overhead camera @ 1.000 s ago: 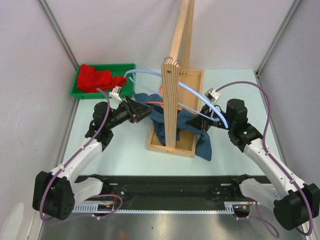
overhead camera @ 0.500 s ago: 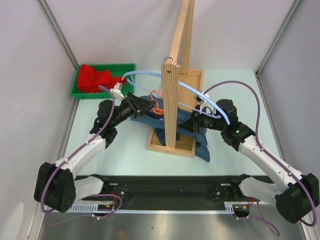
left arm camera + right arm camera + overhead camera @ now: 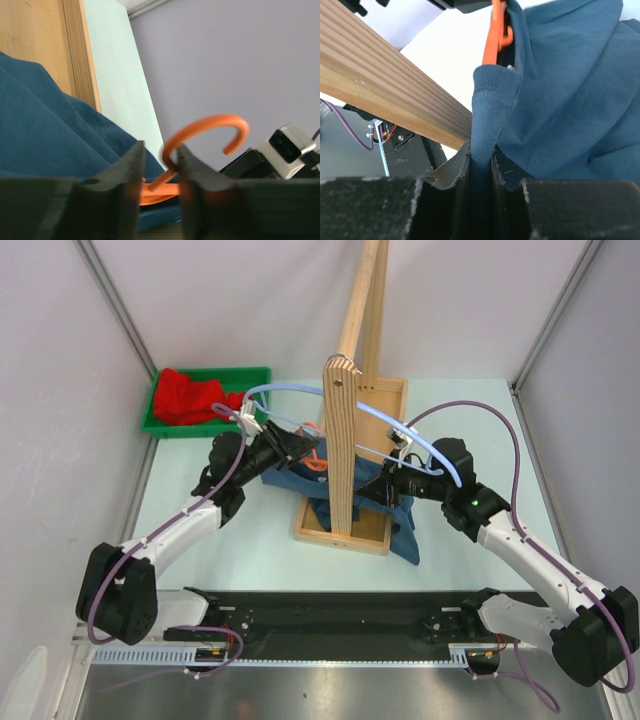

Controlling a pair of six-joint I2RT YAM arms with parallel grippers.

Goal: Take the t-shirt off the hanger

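Left gripper [image 3: 160, 152], jaws nearly closed, clamps the orange hanger [image 3: 210, 124] by its neck; right gripper [image 3: 481, 161] pinches the blue t-shirt [image 3: 560, 100] collar beside the wooden rack [image 3: 338, 440]. Green bin [image 3: 175, 429] sits at ten o'clock on the pale table [image 3: 250, 540].

Robot arms: 2, namely left arm [image 3: 170, 540] and right arm [image 3: 530, 560].
Two-finger grippers: 2, namely left gripper [image 3: 300, 446] and right gripper [image 3: 386, 490].
Purple cables [image 3: 468, 403]: 2, one along each arm.
Blue t-shirt [image 3: 284, 478]: 1.
Orange hanger [image 3: 207, 126]: 1.
Wooden stand [image 3: 340, 440]: 1, with 2 upright posts and 1 base tray.
Green bin [image 3: 200, 427]: 1.
Red cloth [image 3: 186, 394]: 1.
Table [image 3: 250, 535]: 1.
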